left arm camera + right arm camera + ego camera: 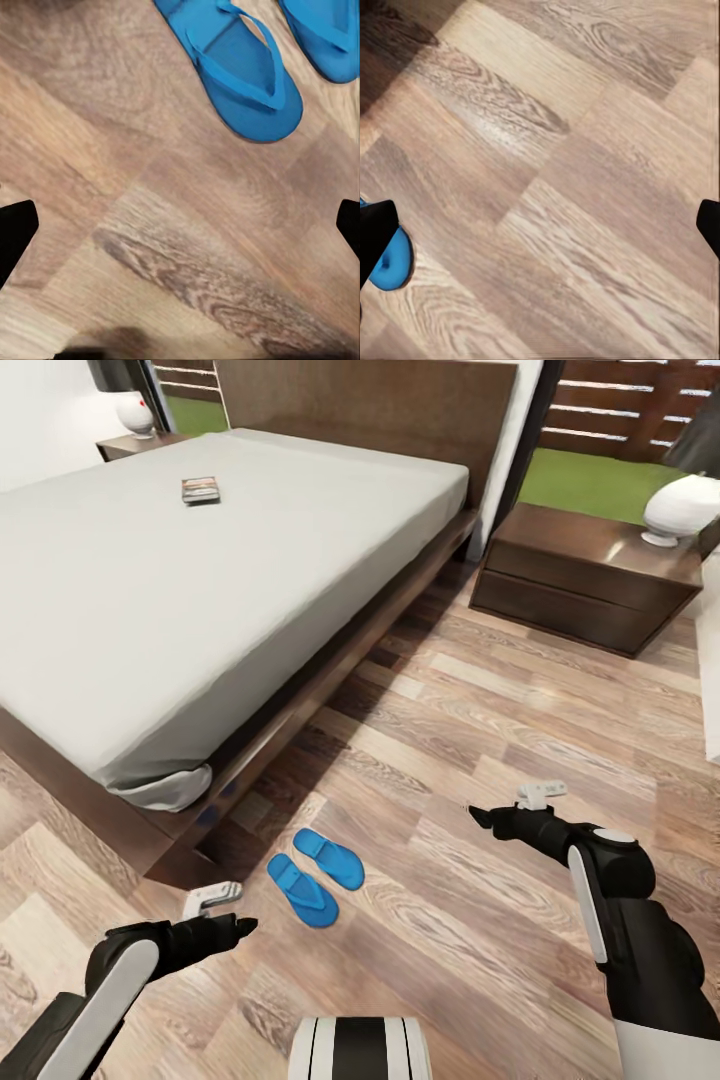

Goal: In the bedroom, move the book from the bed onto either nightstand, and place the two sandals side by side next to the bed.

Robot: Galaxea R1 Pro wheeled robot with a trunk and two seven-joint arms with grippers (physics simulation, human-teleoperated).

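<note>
Sandals (pixel 315 874) lie side by side on the wood floor (pixel 520 710) between your left fingers (pixel 243 927) and right fingers (pixel 478 816), both spread apart and empty; the book (pixel 200 490) rests far beyond on the bed (pixel 200 590).

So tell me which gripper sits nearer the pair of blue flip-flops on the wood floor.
Left. The left gripper hangs just beside the bright blue flip-flops, fingers wide apart. The right gripper is farther off, across bare wood-plank floor, also open.
</note>
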